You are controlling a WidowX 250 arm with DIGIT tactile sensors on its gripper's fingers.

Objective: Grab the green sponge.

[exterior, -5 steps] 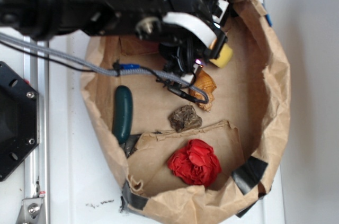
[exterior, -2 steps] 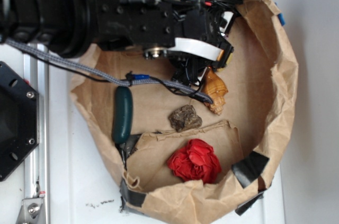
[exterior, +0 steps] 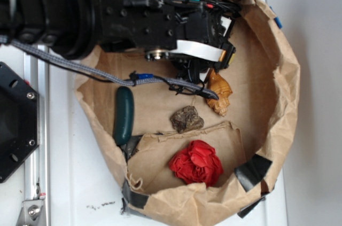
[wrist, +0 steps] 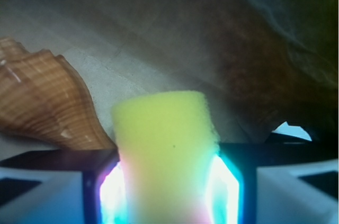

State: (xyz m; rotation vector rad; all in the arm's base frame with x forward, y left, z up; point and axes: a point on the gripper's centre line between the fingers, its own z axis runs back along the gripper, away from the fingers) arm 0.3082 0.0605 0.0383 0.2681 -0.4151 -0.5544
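Inside the paper bag (exterior: 278,98), near its upper wall, the gripper (wrist: 167,187) is closed on the green sponge (wrist: 164,150), fingers (wrist: 108,192) pressing both flanks; the shell (wrist: 42,102) sits just beside it, open floor beyond. In the exterior view the arm (exterior: 107,15) hides the sponge almost entirely; its green face not discernible.

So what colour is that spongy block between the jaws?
Pale yellow; the sponge shows best in the wrist view.
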